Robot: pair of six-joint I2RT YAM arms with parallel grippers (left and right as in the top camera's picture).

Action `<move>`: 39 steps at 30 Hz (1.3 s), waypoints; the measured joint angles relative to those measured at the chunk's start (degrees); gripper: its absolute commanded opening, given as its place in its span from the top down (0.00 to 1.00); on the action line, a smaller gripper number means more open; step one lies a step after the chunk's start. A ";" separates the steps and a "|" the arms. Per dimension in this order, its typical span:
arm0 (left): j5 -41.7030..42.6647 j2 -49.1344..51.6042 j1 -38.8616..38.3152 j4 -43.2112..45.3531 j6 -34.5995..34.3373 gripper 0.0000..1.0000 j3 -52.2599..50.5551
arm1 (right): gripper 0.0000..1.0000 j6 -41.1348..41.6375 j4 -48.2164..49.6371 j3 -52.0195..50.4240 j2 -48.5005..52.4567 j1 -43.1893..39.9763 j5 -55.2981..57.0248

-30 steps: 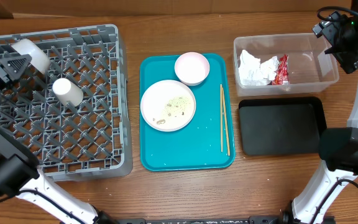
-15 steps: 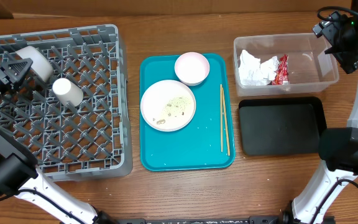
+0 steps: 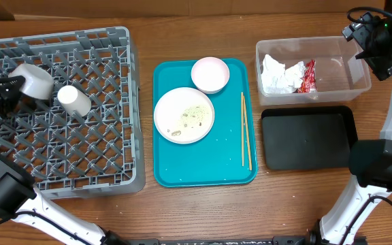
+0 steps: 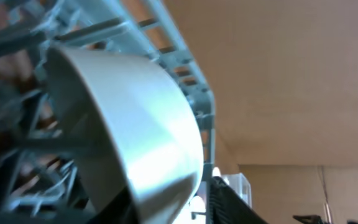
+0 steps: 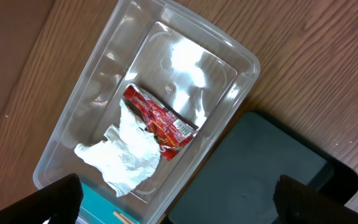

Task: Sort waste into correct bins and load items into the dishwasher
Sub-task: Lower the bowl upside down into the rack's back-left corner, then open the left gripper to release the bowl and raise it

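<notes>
My left gripper (image 3: 9, 85) is opening and letting go of the rim of the grey bowl (image 3: 34, 79), which is tilted, low over the far left part of the dish rack (image 3: 124, 102). In the left wrist view the grey bowl (image 4: 142, 124) fills the frame between my fingers (image 4: 166, 200). The white cup (image 3: 73, 100) lies in the rack. The plate (image 3: 172, 102) with food scraps (image 3: 190, 117), the pink bowl (image 3: 210, 74) and the chopsticks (image 3: 246, 131) are on the teal tray (image 3: 203, 167). The clear tub (image 3: 339, 75) holds the napkin (image 3: 281, 75) and the red wrapper (image 3: 308, 76). My right gripper (image 3: 367, 41) is open and empty above the tub.
The black tray (image 3: 308, 138) lies just in front of the clear tub and holds nothing. The right wrist view shows the tub (image 5: 185, 56), the napkin (image 5: 129, 155), the wrapper (image 5: 160, 118) and the black tray (image 5: 266, 174). Bare wooden table runs along the front edge.
My left gripper has moved toward the front and down with the grey bowl, which now sits lower and more tilted in the rack. The right arm has not moved.
</notes>
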 measured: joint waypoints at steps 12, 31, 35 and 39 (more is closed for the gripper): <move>-22.91 -10.32 -0.20 -8.76 -1.27 0.44 5.35 | 0.00 0.02 0.04 0.00 0.00 0.00 0.00; -56.70 -12.11 -18.49 -8.17 -1.29 0.96 7.63 | 0.00 0.02 0.04 0.00 0.00 0.00 0.00; -62.99 -9.46 -18.80 -8.31 -1.29 0.96 7.63 | 0.00 0.02 0.02 0.00 0.00 0.00 0.00; -68.83 -8.57 -18.75 -9.81 -1.29 0.96 7.58 | 0.00 0.02 0.02 0.00 0.00 0.00 0.00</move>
